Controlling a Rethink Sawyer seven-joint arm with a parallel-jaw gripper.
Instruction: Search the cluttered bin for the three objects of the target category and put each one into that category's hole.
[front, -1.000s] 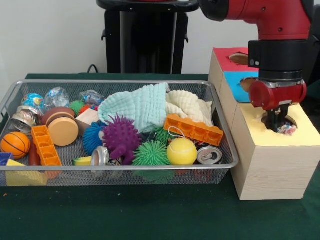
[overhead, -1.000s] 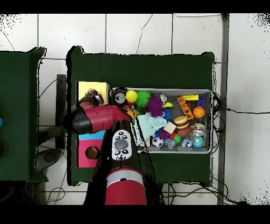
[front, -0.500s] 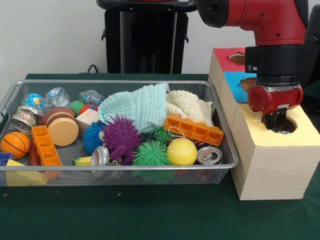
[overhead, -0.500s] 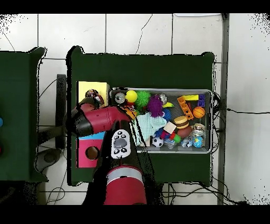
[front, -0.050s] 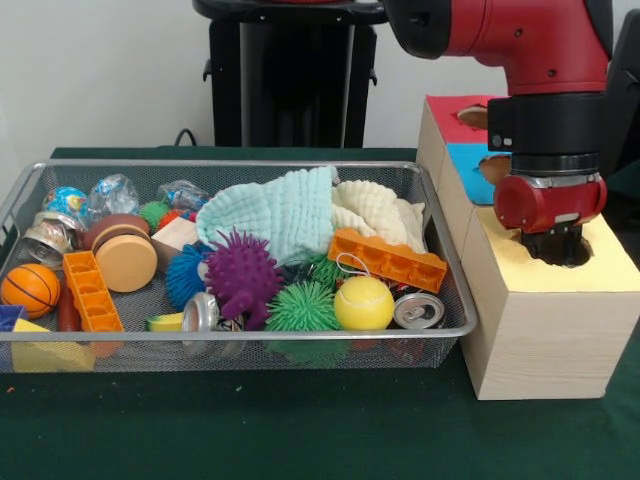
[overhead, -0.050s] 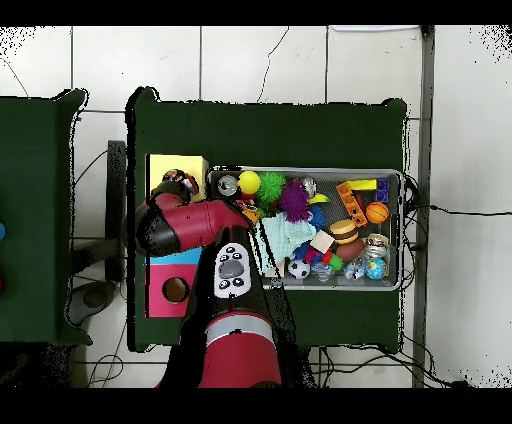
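Observation:
My gripper (front, -0.050s: 558, 248) reaches down into the round hole of the yellow top (front, -0.050s: 610, 262) on the wooden box, and its tip is sunk below the rim. Nothing shows in it. In the overhead view the gripper (overhead, -0.050s: 172, 184) sits over the yellow section (overhead, -0.050s: 175, 165), beside the bin's left end. The wire bin (front, -0.050s: 240, 166) holds crumpled shiny wrappers (front, -0.050s: 112, 193) at its far left, two crushed cans (front, -0.050s: 418, 310) (front, -0.050s: 200, 312), spiky balls (front, -0.050s: 243, 275) and a yellow tennis ball (front, -0.050s: 363, 303).
Blue (front, -0.050s: 480, 160) and red (front, -0.050s: 455, 115) sections of the box, each with a hole, lie behind the yellow one. Cloths (front, -0.050s: 285, 210), orange bricks (front, -0.050s: 385, 258), a wooden yo-yo (front, -0.050s: 125, 260) and a small basketball (front, -0.050s: 30, 288) crowd the bin. Green table (front, -0.050s: 300, 430) lies in front.
The gripper has sunk a little deeper into the yellow hole. The crumpled colourful thing seen at its tip one second ago is no longer visible.

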